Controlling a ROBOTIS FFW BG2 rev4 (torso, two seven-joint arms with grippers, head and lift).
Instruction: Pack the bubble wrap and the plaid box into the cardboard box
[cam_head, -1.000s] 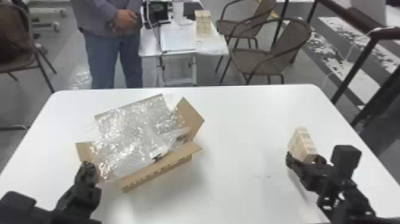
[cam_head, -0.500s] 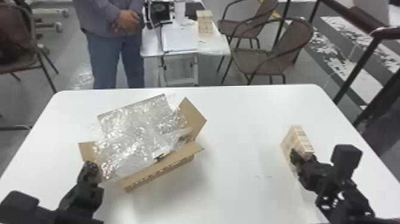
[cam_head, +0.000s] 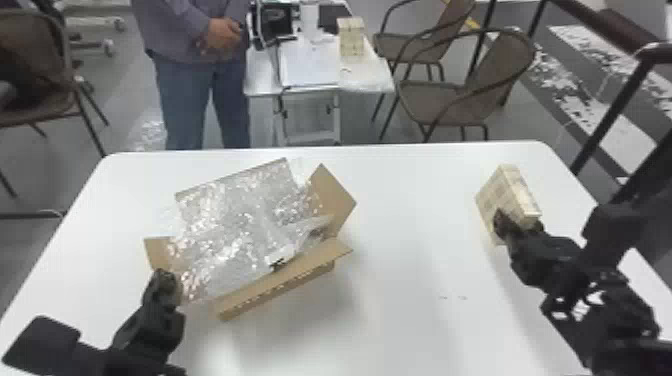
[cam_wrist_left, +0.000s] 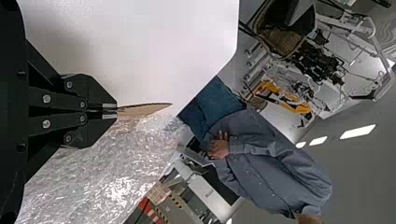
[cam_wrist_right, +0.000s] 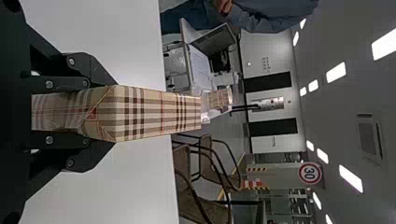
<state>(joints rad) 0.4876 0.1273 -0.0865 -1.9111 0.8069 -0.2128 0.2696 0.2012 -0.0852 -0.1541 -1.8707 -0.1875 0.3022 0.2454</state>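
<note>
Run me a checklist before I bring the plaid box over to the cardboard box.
1. Right gripper shut on the plaid box: ok.
2. Left gripper shut on the edge of the cardboard box: ok, it pinches a flap.
3. Cardboard box open at the top, flaps spread: ok.
4. Bubble wrap tucked below the rim: not ok, it spreads up over the opening.
5. Room inside for the plaid box: cannot tell, the wrap hides the interior.
6. Plaid box over the opening: not ok, it is well off to the right.

The bubble wrap (cam_head: 225, 220) is glossy plastic, the cardboard box (cam_head: 336, 200) matt.
</note>
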